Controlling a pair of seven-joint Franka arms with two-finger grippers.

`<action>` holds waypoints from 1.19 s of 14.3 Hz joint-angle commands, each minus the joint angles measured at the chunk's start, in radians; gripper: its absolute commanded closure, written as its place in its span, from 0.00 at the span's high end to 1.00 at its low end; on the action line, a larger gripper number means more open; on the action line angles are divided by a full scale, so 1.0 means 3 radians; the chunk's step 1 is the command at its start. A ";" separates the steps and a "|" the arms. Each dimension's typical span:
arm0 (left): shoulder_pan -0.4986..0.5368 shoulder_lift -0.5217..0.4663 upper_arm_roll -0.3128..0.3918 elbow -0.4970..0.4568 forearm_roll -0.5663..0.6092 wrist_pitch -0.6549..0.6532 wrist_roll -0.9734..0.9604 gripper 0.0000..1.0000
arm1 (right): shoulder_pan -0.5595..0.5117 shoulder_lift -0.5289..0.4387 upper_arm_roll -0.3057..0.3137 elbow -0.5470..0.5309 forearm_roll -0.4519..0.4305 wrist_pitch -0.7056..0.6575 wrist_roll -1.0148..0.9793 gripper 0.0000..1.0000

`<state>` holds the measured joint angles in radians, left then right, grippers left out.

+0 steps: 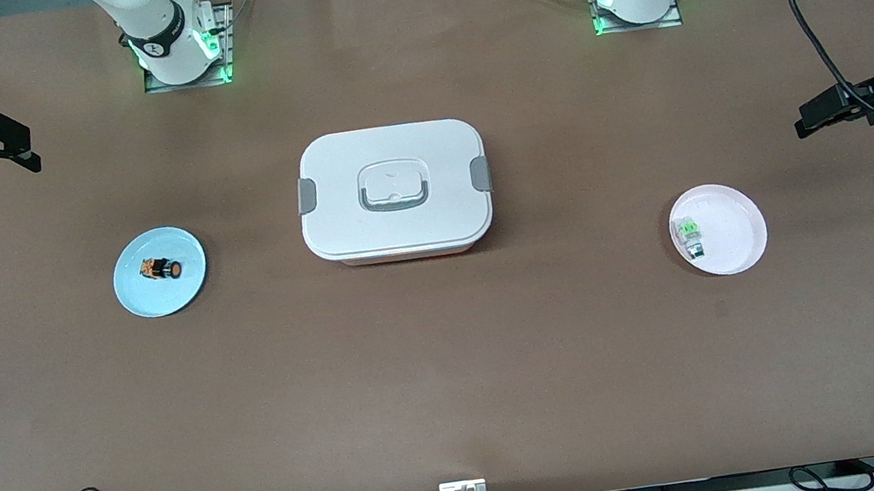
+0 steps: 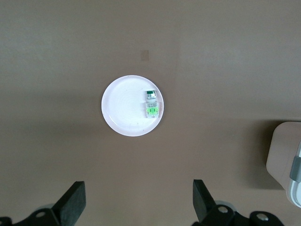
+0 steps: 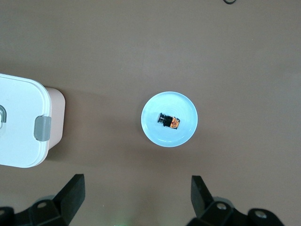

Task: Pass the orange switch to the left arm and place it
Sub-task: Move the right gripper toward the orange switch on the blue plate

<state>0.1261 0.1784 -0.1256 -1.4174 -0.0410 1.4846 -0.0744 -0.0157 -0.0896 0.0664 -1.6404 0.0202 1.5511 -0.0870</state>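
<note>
The orange switch [image 1: 162, 269] lies on its side on a light blue plate [image 1: 142, 300] toward the right arm's end of the table; it also shows in the right wrist view [image 3: 169, 121] on that plate [image 3: 184, 110]. The white lidded box [image 1: 394, 191] stands mid-table between the two plates. My right gripper [image 1: 29, 150] is open and empty, high over the table's right-arm end, apart from the blue plate. My left gripper [image 1: 804, 123] is open and empty, high over the left-arm end. Each shows open in its own wrist view, the right [image 3: 138, 193] and the left [image 2: 139, 200].
A pale pink plate [image 1: 731, 210] with a green-and-clear small switch [image 1: 689, 235] lies toward the left arm's end; the left wrist view shows the plate [image 2: 123, 106] and that switch [image 2: 151, 104]. The box's edge shows in both wrist views, left [image 2: 284, 155] and right [image 3: 21, 122].
</note>
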 commanded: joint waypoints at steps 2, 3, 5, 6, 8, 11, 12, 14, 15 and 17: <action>0.0004 -0.0012 0.0020 0.0015 -0.0093 -0.0055 -0.0033 1.00 | -0.0085 0.0038 0.0050 0.0099 -0.0037 -0.0088 0.0019 1.00; 0.0009 -0.0012 0.0020 0.0015 -0.0094 -0.0055 -0.0033 1.00 | -0.0091 0.0038 0.0045 0.0104 -0.0037 -0.0113 0.0024 1.00; 0.0004 -0.0012 0.0020 0.0015 -0.0099 -0.0055 -0.0033 1.00 | -0.0091 0.0119 0.0009 0.0130 -0.0021 -0.0113 0.0009 1.00; 0.0004 -0.0012 0.0020 0.0015 -0.0099 -0.0055 -0.0033 1.00 | -0.0065 0.0256 0.0014 0.0104 -0.0042 -0.0108 0.0024 1.00; 0.0004 -0.0012 0.0020 0.0015 -0.0109 -0.0055 -0.0033 1.00 | -0.0085 0.0431 0.0014 0.0003 -0.0144 -0.0139 0.0050 1.00; 0.0004 -0.0012 0.0020 0.0015 -0.0109 -0.0055 -0.0033 1.00 | -0.0116 0.0641 0.0004 -0.0273 -0.0154 0.0294 0.0060 1.00; 0.0004 -0.0012 0.0015 0.0015 -0.0109 -0.0055 -0.0033 1.00 | -0.0131 0.0672 0.0004 -0.0401 -0.0154 0.0448 0.0060 1.00; 0.0004 -0.0012 0.0015 0.0015 -0.0114 -0.0055 -0.0033 1.00 | -0.0228 0.0713 -0.0012 -0.0763 -0.0149 0.0952 0.0065 1.00; 0.0004 -0.0012 0.0015 0.0015 -0.0114 -0.0055 -0.0033 1.00 | -0.0264 0.0718 -0.0022 -0.1003 -0.0149 0.1264 0.0065 1.00; 0.0004 -0.0012 0.0015 0.0015 -0.0114 -0.0055 -0.0033 1.00 | -0.0270 0.0728 -0.0068 -0.1387 -0.0144 0.1735 0.0065 1.00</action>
<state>0.1262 0.1784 -0.1239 -1.4174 -0.0524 1.4808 -0.0745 -0.0832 0.1640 0.0462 -1.9265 -0.0146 1.9499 -0.0786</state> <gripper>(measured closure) 0.000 0.000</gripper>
